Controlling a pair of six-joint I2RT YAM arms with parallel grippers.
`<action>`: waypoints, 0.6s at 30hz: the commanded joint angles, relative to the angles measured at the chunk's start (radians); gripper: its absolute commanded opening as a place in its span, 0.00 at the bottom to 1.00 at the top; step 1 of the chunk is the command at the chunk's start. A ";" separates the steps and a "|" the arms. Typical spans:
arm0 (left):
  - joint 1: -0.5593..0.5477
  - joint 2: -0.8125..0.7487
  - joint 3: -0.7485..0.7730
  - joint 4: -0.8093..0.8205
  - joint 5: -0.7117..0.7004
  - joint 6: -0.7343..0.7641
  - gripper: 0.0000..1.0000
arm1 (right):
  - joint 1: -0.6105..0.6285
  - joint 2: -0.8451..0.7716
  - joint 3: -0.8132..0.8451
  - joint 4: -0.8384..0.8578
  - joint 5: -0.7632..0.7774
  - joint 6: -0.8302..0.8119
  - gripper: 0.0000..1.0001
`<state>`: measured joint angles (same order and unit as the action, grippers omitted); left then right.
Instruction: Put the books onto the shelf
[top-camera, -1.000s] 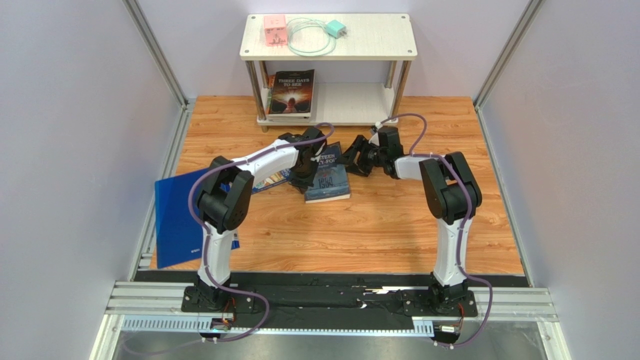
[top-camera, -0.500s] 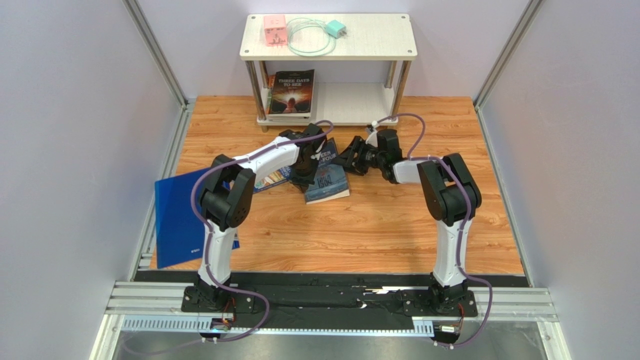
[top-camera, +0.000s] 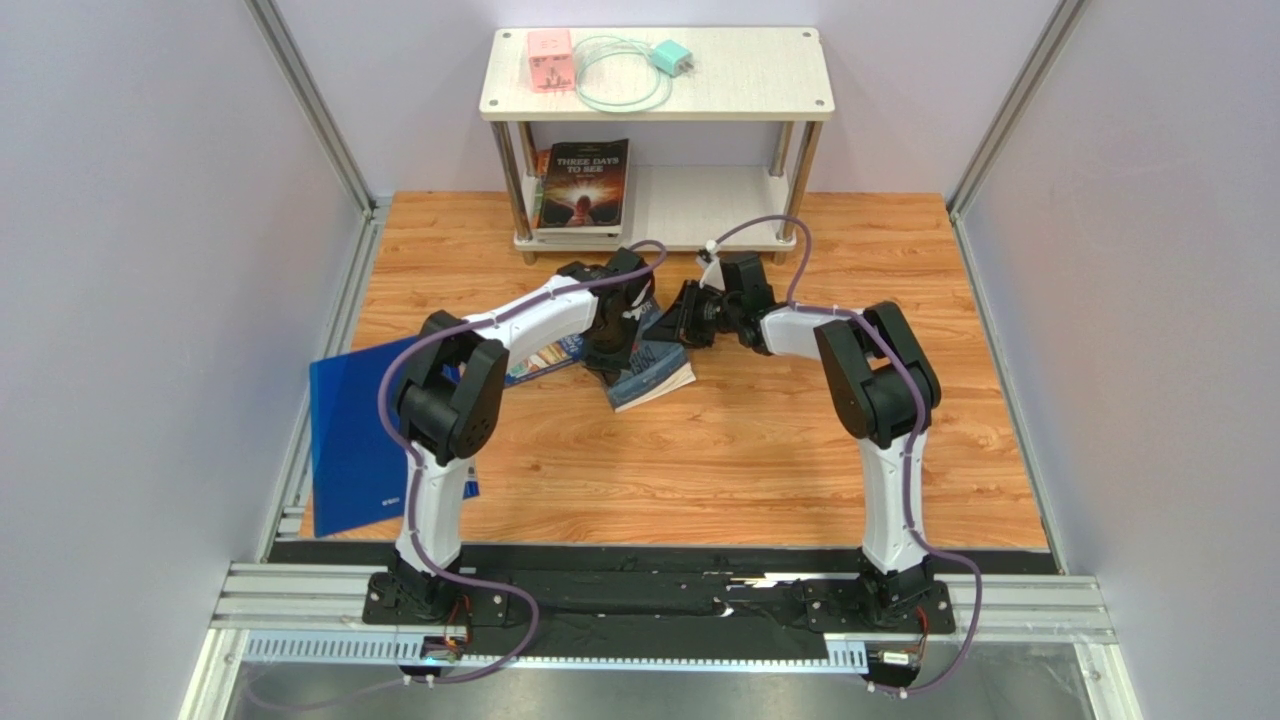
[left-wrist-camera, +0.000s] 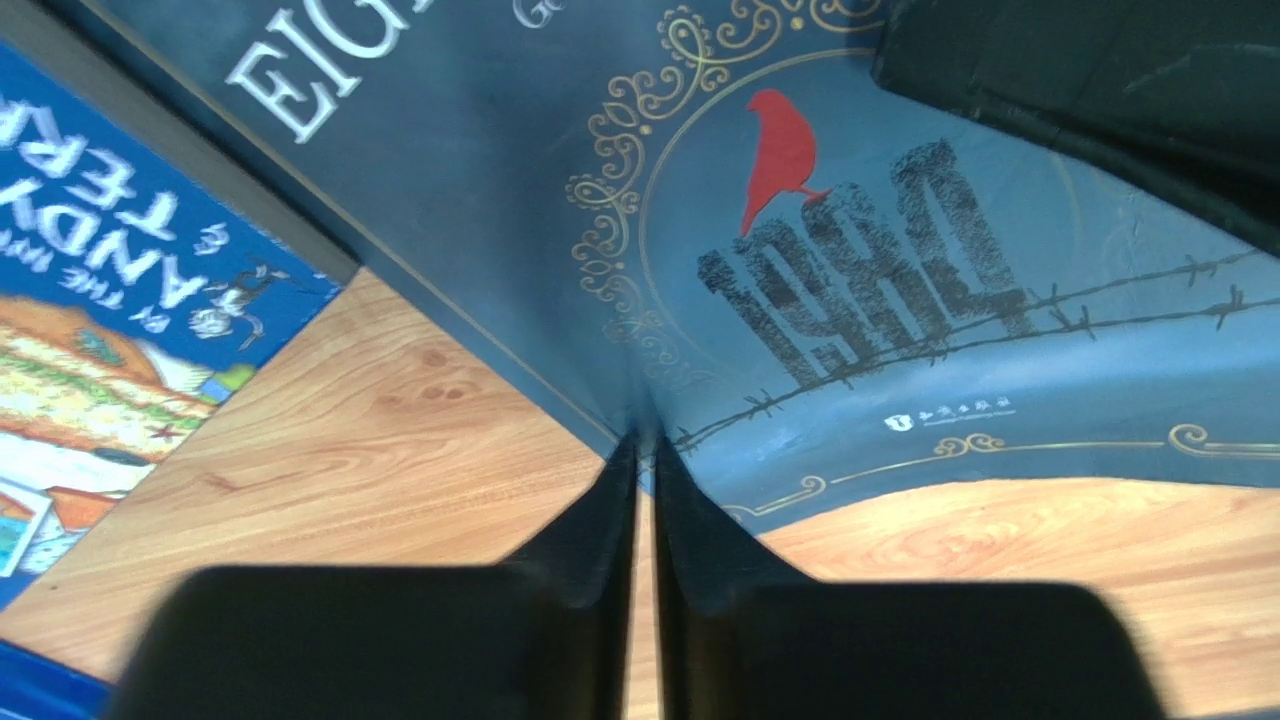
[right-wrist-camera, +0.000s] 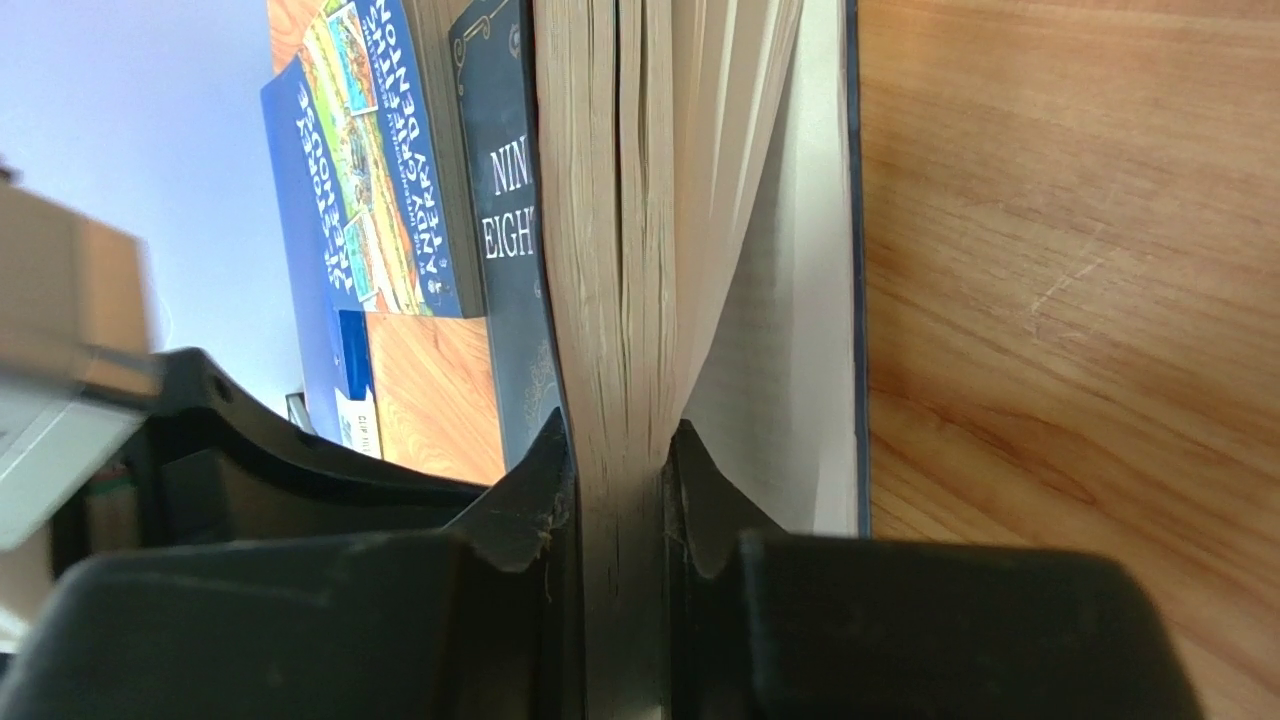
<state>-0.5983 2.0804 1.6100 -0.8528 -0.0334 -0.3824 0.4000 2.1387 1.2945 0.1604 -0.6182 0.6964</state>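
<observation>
— What is to the left of the left fingers (left-wrist-camera: 601, 510)?

— Well apart on that side, a blue folder (top-camera: 349, 435) lies at the left edge of the wooden surface (top-camera: 751, 450). Just beside those fingers, also on their left, a cartoon book (left-wrist-camera: 120, 345) with a bright blue cover lies flat.

— And the left fingers themselves?

— They are pressed nearly together, with only a thin slit between them. Their tips meet the near edge of the front cover of the dark blue-grey book (left-wrist-camera: 842, 285). The cover makes a fold exactly there, so it looks pinched between them.

— Where is this book compared with the right fingers (right-wrist-camera: 529, 510)?

— It is between the two pairs. The right fingers are narrow and clamp a thick bundle of its pages from the opposite side. Beside the bundle the other pages fan loose, and the back cover is down against the wood.

— Is the shelf (top-camera: 781, 93) close?

— It stands beyond both pairs of fingers, apart from them. A black book (top-camera: 583, 183) rests on its lower board, on the part beyond the left fingers. On the top board there are a small pink box (top-camera: 549, 57) and a teal plug (top-camera: 670, 57) with a coiled cable.
</observation>
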 joint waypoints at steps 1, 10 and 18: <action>-0.011 -0.146 -0.099 0.078 -0.088 -0.039 0.34 | 0.016 -0.029 -0.006 -0.055 -0.052 -0.022 0.00; 0.061 -0.617 -0.450 0.369 0.018 -0.081 1.00 | -0.041 -0.195 -0.141 0.171 -0.231 0.069 0.00; 0.104 -0.783 -0.679 0.676 0.220 -0.200 0.99 | -0.052 -0.443 -0.213 0.240 -0.314 0.130 0.00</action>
<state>-0.4908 1.3231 1.0214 -0.3855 0.0654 -0.4953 0.3538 1.8652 1.0786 0.2123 -0.8009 0.7406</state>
